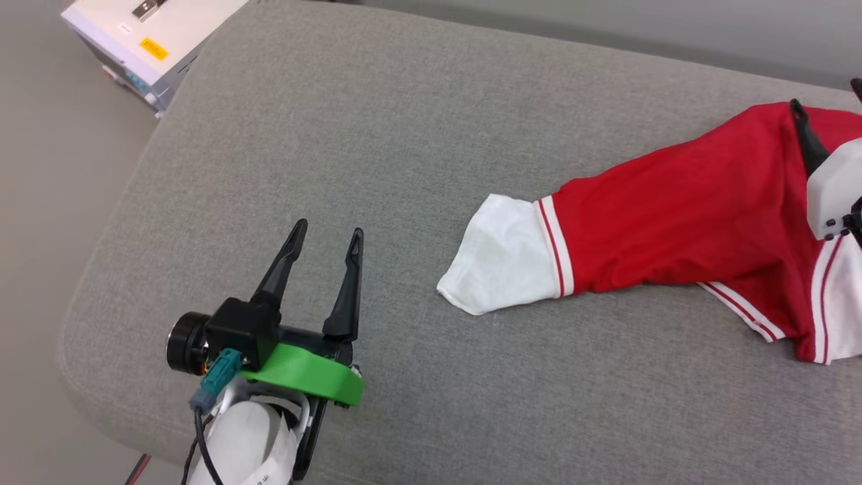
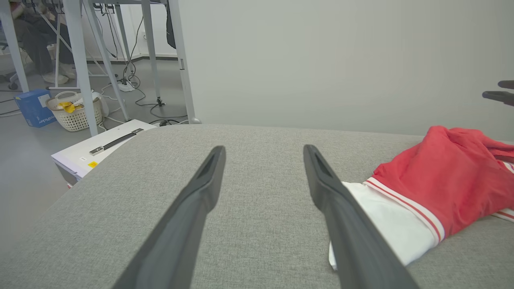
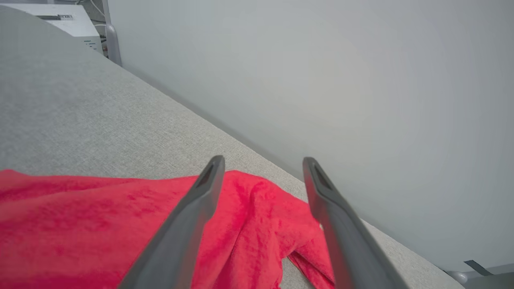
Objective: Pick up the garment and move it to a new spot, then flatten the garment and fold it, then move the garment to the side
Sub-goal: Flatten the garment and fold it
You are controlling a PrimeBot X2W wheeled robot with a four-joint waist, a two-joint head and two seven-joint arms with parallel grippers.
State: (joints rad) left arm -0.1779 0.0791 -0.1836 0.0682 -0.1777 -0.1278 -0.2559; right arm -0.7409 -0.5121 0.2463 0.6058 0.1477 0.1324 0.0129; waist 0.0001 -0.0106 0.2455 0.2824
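Surface: grey fabric cushioned surface [image 1: 404,135], with a rounded near-left corner.
Garment: garment [image 1: 673,215] of red cloth, bunched and rumpled on the right part of the cushioned surface. Cut off by the right edge of the head view. Not flat, not folded.
Sleeve: white sleeve [image 1: 502,252] sticking out left from the red body, lying on the surface with its open end pointing left.
Trim: striped trim [image 1: 555,246], a red-and-white band where the sleeve meets the red cloth.
Other sleeve: second white sleeve [image 1: 842,303] with red stripes at the near right, half cut off by the frame.
Left gripper: left gripper [image 1: 328,230] at the near left over the grey fabric. Released, fingers spread, nothing between them. Left of the white sleeve and apart from it.
Right gripper: right gripper [image 3: 263,160] at the far right over the red body of the garment. Released, fingers spread, no cloth pinched between them. The tips do not touch the cloth.
Box: white box [image 1: 155,34] beyond the far-left corner of the surface and lower than it, with a yellow label and a metal handle on top.
Wall: pale grey wall [image 2: 321,60] behind the far edge.
Floor stuff, left wrist view: metal table legs [image 2: 78,60], white basket [image 2: 74,114], blue carton [image 2: 34,108], loose cables.
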